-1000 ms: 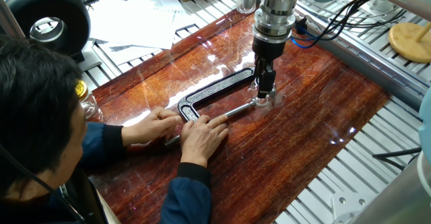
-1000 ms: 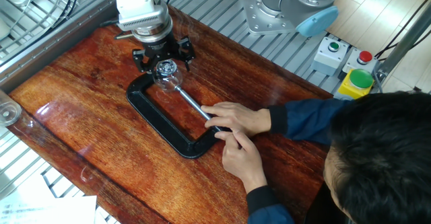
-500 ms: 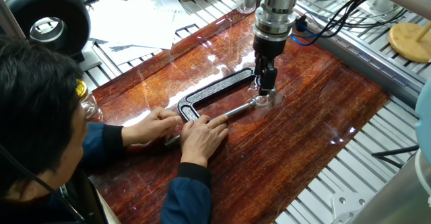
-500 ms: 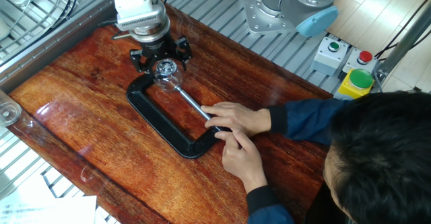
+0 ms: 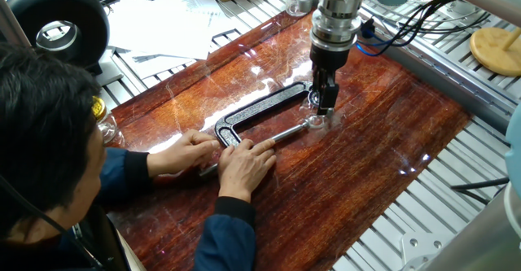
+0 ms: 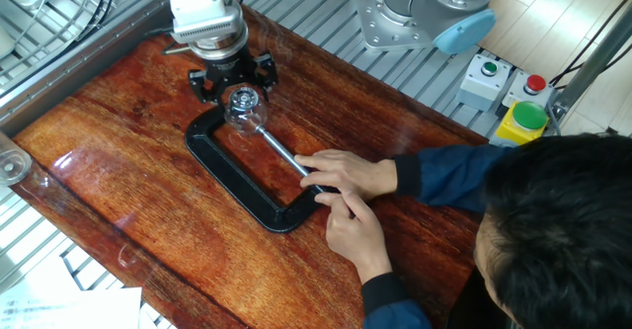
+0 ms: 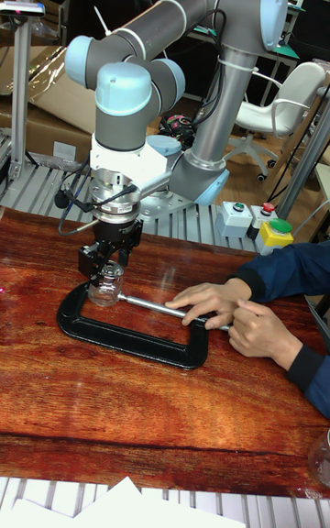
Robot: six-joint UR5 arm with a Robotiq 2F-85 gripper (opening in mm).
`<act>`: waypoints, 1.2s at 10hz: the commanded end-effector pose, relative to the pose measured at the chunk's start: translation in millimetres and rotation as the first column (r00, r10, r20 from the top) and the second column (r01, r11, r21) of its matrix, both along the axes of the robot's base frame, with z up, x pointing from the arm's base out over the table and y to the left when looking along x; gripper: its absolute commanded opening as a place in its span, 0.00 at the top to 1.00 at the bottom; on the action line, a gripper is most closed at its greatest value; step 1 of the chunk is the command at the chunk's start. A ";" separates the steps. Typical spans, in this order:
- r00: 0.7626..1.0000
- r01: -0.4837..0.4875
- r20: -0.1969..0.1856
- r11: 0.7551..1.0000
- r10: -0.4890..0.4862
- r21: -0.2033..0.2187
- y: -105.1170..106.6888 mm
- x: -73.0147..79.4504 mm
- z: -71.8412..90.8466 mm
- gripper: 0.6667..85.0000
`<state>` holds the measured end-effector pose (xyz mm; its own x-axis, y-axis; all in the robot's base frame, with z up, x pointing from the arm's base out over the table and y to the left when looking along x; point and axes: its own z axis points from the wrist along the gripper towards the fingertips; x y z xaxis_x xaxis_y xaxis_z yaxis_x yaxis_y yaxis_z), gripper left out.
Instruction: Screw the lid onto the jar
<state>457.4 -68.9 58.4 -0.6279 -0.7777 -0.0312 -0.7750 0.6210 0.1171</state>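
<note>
The small clear jar (image 6: 249,118) stands on the wooden table, pinched between the pad and screw of a black C-clamp (image 6: 232,183). The silvery lid (image 6: 242,98) sits on its mouth. My gripper (image 6: 237,89) comes straight down on it, and the black fingers close in around the lid. The other fixed view shows the narrow fingers of the gripper (image 5: 324,108) ending just above the jar (image 5: 316,124). From the tall fixed view, the gripper (image 7: 107,269) straddles the top of the jar (image 7: 104,291).
A person's two hands (image 6: 341,181) hold the clamp's screw handle on the near side. A glass jar with a yellow lid (image 5: 101,116) stands at the table's left edge. A button box (image 6: 504,92) and the arm's base lie beyond the table.
The gripper has moved down a little, and the fingers have closed in slightly around the lid. Jar, clamp and hands have stayed put.
</note>
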 end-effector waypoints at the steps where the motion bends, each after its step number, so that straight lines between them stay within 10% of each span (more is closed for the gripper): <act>1: 1.000 0.013 0.012 1.000 -0.013 -0.005 -2.9 -0.5 1.2 0.16; 12: 0.999 0.033 0.007 0.999 -0.033 -0.009 0.6 0.2 2.1 0.31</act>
<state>455.7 -70.4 59.0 -0.6456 -0.7634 -0.0197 -0.7608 0.6407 0.1035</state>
